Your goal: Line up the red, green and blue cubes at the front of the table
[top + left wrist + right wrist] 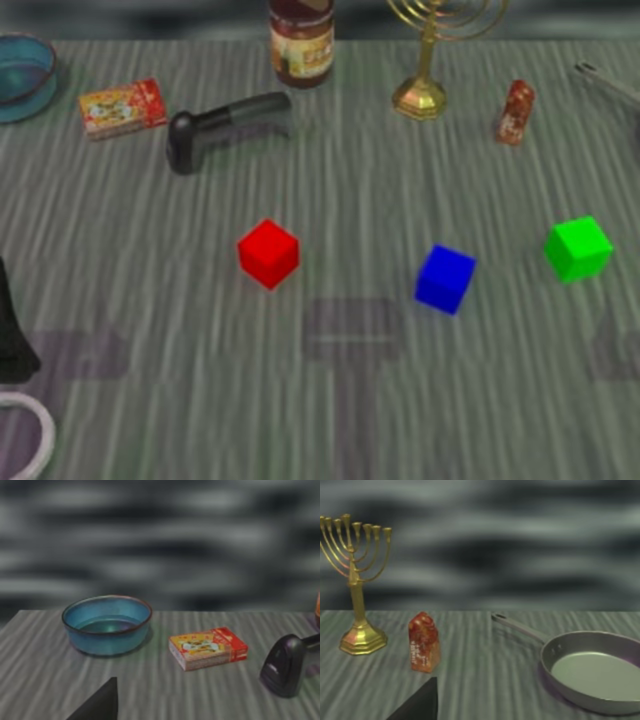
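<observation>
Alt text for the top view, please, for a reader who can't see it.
Red cube, blue cube and green cube sit apart, unaligned, mid-table. Behind them: blue bowl, printed box, scanner, jar, candelabrum, red bottle. The left arm is parked at the left edge.

On the desk (400, 420) I count three cubes: one red cube (268, 253), one blue cube (445, 279) and one green cube (578, 248). There is one blue bowl (107, 624), one flat red-orange printed box (208, 648) and one dark handheld scanner (222, 128). I see one jar (301, 41) with a brown label at the far edge, and one golden candle holder (356, 580) with many arms. There is one small red bottle (424, 642) and one grey frying pan (590, 672). That makes at least ten separate things on one desk.
</observation>
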Controlling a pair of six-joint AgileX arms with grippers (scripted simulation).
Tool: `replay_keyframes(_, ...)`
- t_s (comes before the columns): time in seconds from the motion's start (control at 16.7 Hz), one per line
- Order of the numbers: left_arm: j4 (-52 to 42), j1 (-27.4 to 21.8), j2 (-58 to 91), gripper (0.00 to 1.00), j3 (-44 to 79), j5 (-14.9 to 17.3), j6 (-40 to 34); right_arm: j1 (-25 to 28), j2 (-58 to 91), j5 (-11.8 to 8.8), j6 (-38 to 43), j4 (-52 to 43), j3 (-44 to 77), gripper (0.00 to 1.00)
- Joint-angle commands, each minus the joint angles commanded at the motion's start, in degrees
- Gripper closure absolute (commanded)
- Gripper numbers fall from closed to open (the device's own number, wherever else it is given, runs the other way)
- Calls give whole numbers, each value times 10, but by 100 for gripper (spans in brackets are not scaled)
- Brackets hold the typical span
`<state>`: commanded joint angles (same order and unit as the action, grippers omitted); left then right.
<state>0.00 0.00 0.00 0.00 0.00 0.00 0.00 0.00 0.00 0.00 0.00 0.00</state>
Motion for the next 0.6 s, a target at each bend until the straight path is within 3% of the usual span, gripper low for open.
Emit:
replay_keyframes(0.3, -24, -11, 34, 0, 35, 1, 4, 0, 0, 0, 0, 0, 0, 0)
replay_keyframes(0.6, -133, -57, 211, 0, 209, 2, 25, 0, 0, 0, 0, 0, 0, 0)
